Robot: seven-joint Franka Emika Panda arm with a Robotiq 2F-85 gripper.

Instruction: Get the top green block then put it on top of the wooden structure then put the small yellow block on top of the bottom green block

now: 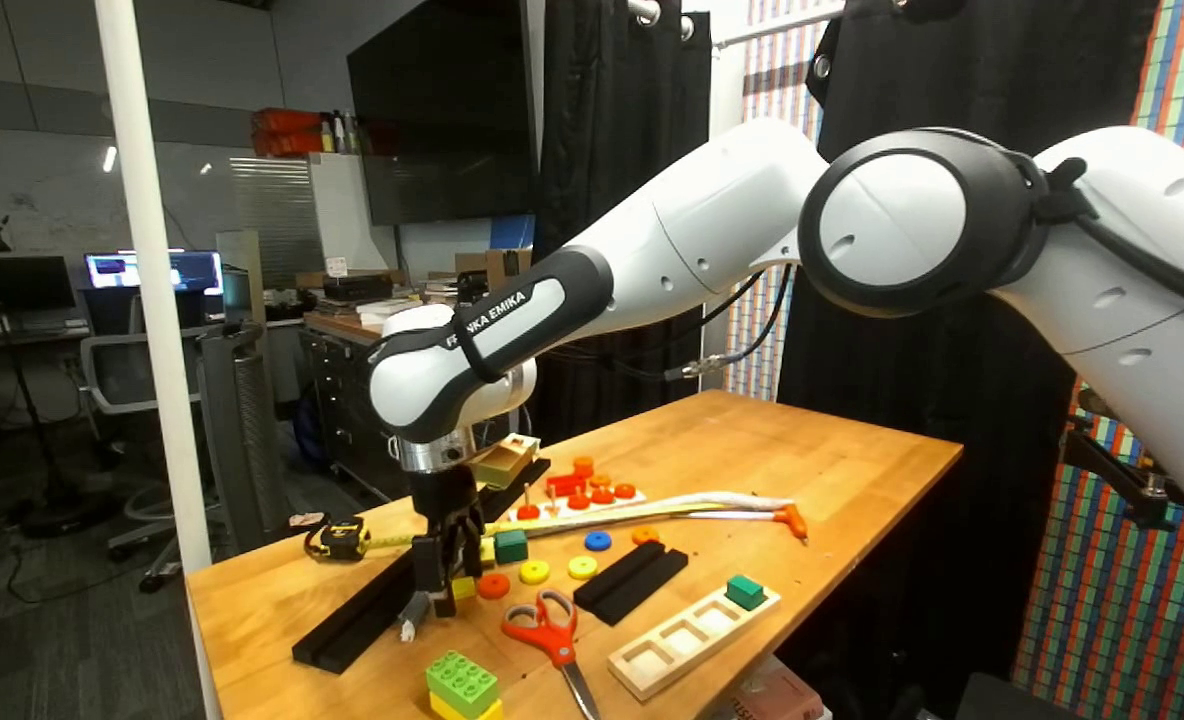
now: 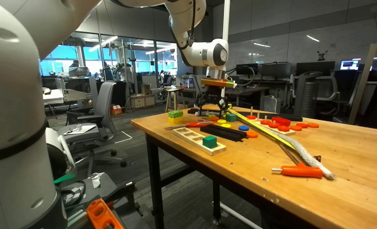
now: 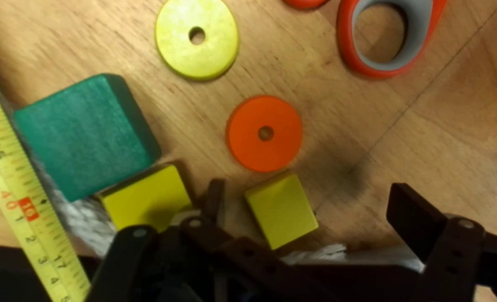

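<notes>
In the wrist view I look down on the pincer (image 3: 311, 204) at the bottom of the frame, its fingers spread apart, and the small yellow block (image 3: 282, 212) sits between them from where I see it, bare desk (image 3: 399, 138) showing on either side. A second yellow block (image 3: 145, 199) lies to its left, just beside the bottom green block (image 3: 87, 138), which is at the left of the frame next to the measuring tape (image 3: 17, 193). An orange disc (image 3: 265, 151) lies near the centre.

In an exterior view the top green block (image 1: 745, 592) stands on the right end of the wooden structure (image 1: 702, 651), lower right of the frame, with the scissors (image 1: 560, 652) to its left.

In an exterior view the pincer hangs in the upper middle, and an orange-handled tool (image 2: 301, 171) lies lower right
</notes>
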